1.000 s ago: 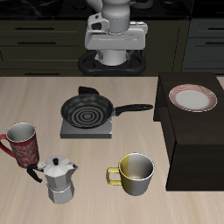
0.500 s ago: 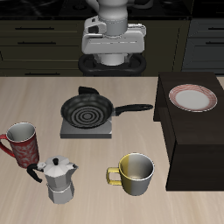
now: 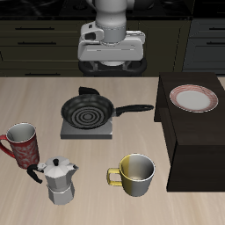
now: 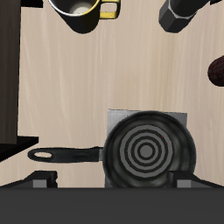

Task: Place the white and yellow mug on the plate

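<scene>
The white and yellow mug point(image 3: 136, 174) stands upright near the table's front edge, its handle pointing towards the moka pot. It also shows in the wrist view point(image 4: 80, 10). The plate point(image 3: 193, 98), white with a reddish-brown rim, lies on top of a black box point(image 3: 195, 141) beside the mug. The plate is out of the wrist view. My gripper point(image 3: 112, 54) hangs high over the table's back edge, far from the mug. In the wrist view the gripper point(image 4: 112, 185) has its jaws wide apart and holds nothing.
A black frying pan point(image 3: 88, 112) sits on a grey stove pad point(image 3: 87, 130) mid-table, directly below my gripper in the wrist view point(image 4: 147, 150). A metal moka pot point(image 3: 58, 182) and a red patterned mug point(image 3: 22, 145) stand near the front edge.
The gripper has shifted slightly down and towards the front at the table's far side. Nothing on the table has moved.
</scene>
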